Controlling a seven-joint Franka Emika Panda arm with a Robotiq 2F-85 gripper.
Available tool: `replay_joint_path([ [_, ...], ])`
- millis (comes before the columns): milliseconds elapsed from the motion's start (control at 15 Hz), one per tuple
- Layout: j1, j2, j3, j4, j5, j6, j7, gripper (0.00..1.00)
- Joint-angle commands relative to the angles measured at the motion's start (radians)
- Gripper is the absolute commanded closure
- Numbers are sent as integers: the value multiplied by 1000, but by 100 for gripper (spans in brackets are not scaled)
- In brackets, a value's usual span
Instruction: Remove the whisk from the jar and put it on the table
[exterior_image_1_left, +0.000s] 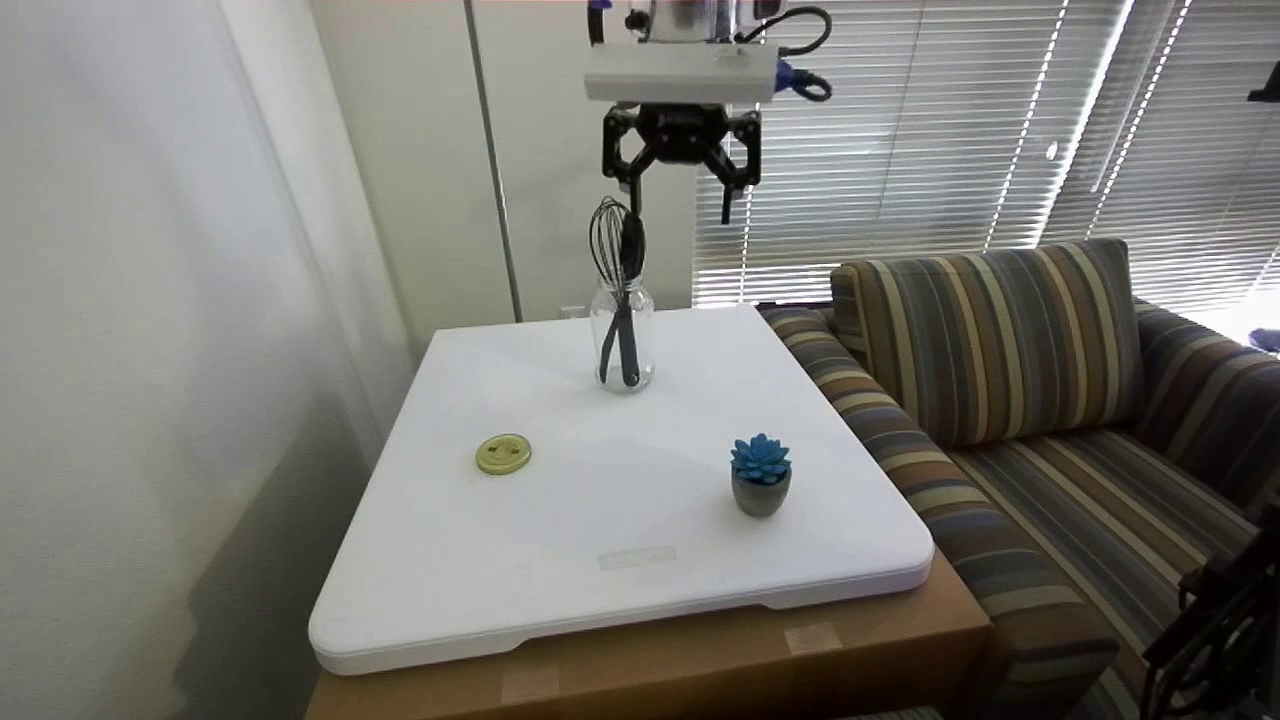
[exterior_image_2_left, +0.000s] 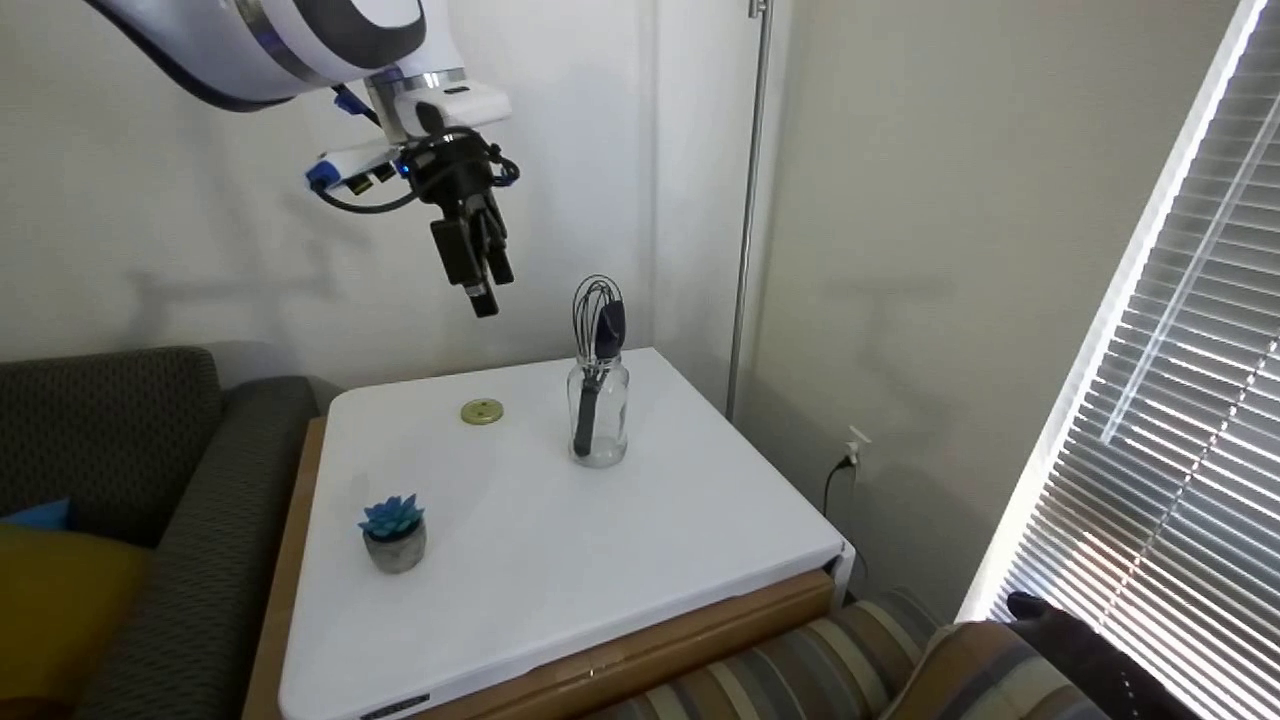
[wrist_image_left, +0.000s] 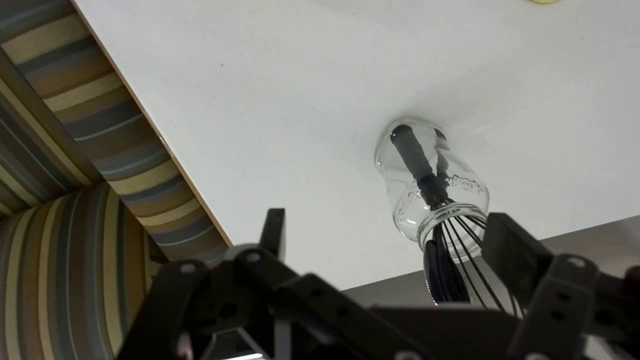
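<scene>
Gripper (exterior_image_1_left: 681, 208), fingers wide apart, clear of whisk (wrist_image_left: 422, 170) in jar (exterior_image_2_left: 606, 412), with broad white table (wrist_image_left: 290, 150) between jar and brown edge (wrist_image_left: 172, 155).

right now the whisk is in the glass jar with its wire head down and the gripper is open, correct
Not quite: the whisk is in the glass jar, but its wire head points up, not down, as both exterior views show; the gripper is open.
</scene>
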Motion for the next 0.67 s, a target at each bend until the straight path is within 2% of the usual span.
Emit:
replay_joint_path([
  [0,13,18,-15,20,7,-2,8,0],
  [200,9,34,-20,30,0,46,10,0],
  [267,17,15,-26,-11,-13,87,27,0],
  [400,22,24,-36,-12,-20,133,36,0],
  [600,41,43,-67,-4,-50,174,58,0],
])
